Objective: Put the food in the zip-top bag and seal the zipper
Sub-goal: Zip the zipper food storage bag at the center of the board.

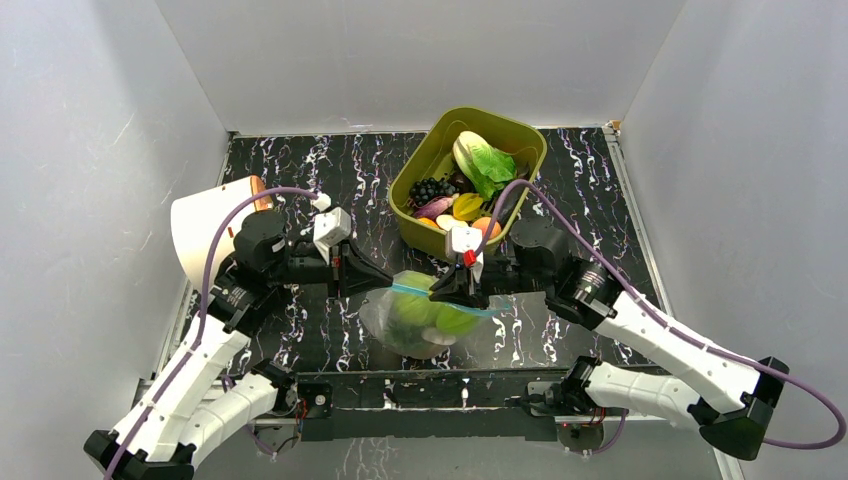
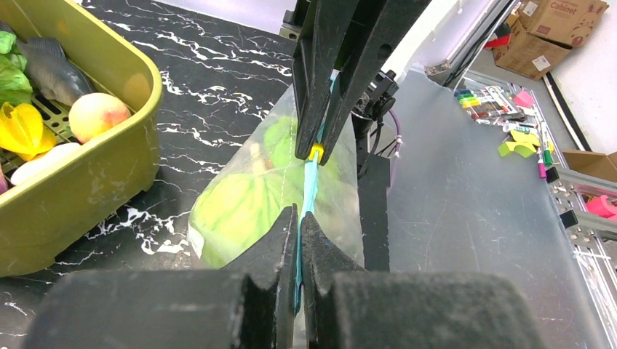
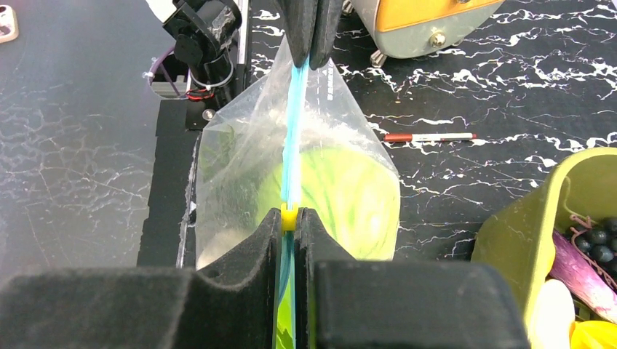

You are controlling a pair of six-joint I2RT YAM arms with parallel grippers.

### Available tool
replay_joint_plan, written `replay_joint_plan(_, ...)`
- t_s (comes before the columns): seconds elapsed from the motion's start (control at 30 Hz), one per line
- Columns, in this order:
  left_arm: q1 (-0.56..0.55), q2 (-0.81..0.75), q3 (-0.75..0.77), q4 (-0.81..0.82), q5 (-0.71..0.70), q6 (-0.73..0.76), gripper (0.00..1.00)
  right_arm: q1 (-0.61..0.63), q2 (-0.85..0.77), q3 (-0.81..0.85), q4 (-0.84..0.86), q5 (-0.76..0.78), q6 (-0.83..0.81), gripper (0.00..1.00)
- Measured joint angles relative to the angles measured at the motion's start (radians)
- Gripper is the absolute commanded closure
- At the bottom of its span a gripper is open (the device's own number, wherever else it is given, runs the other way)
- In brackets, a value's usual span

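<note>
We see the clear, crinkly plastic zip-top bag [image 1: 428,322] stretched between the two arms, over the black, white-veined table [image 1: 300,170]. A round pale-green toy cabbage [image 3: 356,196] fills its belly. Whether the bottom of the bag rests on the surface we cannot tell.

Its thin light-blue plastic zipper [image 3: 292,131] runs taut and straight along the top, edge upward. The left gripper [image 2: 300,218] has its dark fingers pressed together on one end of the strip, with no gap showing beside the plastic. The right gripper [image 3: 289,218] pinches the strip further along, its fingers likewise closed tight, and a small yellow tab [image 3: 289,217] sits between them on the zipper. Only a short span of blue separates the two sets of fingertips in the top view.

Just behind the right gripper stands the olive-green plastic tub [image 1: 530,140], apart from the bag and holding more toy food. A red-capped pen [image 3: 429,137] lies on the marbled surface between the bag and the tub. A white curved object with an orange edge [image 1: 215,225] sits beside the left arm near the left wall. Bare marbled tabletop shows behind the left arm, bounded by pale grey walls [image 1: 400,60] on three sides.
</note>
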Motion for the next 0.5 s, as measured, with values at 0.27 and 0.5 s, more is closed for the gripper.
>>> replay_joint_plan(0.27, 0.001, 0.004, 0.017, -0.035, -0.026, 0.041, 0.49, -0.002, 0.01, 0.006, -0.009, -0.021, 0.01, 1.0)
replay_joint_plan(0.5, 0.006, 0.036, 0.022, -0.072, 0.055, 0.125, 0.37, -0.007, 0.121, 0.032, -0.022, -0.08, 0.023, 1.0)
